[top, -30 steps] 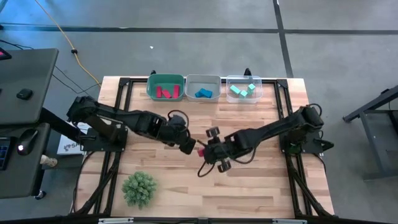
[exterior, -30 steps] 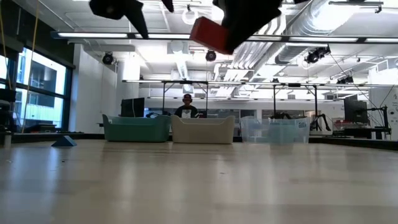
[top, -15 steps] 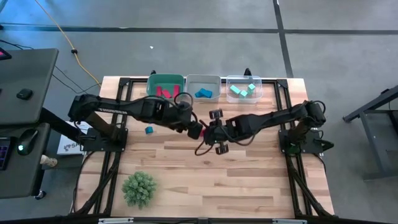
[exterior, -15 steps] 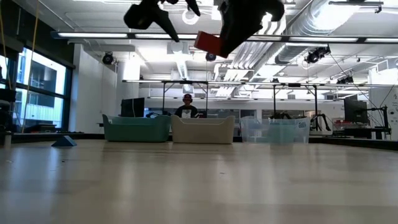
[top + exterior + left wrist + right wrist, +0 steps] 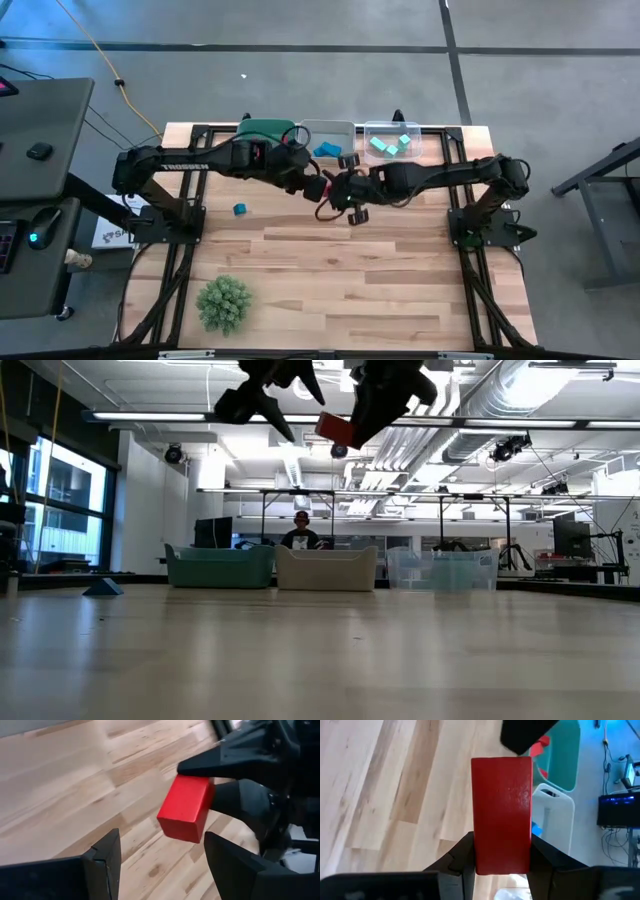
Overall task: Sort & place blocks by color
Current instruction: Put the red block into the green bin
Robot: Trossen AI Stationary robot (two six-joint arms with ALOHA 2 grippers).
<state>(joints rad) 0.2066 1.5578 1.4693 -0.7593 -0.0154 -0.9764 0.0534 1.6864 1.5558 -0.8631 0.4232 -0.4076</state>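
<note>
My right gripper point(image 5: 338, 188) is shut on a red bar block point(image 5: 326, 187), high above the table's middle, just on the near side of the bins. The block also shows in the right wrist view point(image 5: 501, 810) and the low view point(image 5: 337, 428). My left gripper point(image 5: 312, 186) is open and empty, right beside the block on its left; its fingers point(image 5: 107, 862) stand short of the block point(image 5: 185, 807). A blue block point(image 5: 240, 209) lies flat on the table. Red, blue and teal blocks lie in the three bins. My right gripper pinches the red block's two long sides point(image 5: 482, 855) between its two fingers, at the block's rear end. The fingers come from the table's right, slanting down, and lie along the block, which sticks out past them. The block is lifted clear of the table.
A green bin point(image 5: 262, 131), a grey bin point(image 5: 327, 133) and a clear bin point(image 5: 392, 143) stand in a row at the far edge. A green spiky ball point(image 5: 224, 303) sits near the front left. A person point(image 5: 301, 535) sits in the room behind the bins.
Both grippers have gone toward the table's far edge, side by side, and now hang just before the bins. My right gripper has kept the red block lifted clear. My left arm has moved off the blue block, which now shows on the table.
</note>
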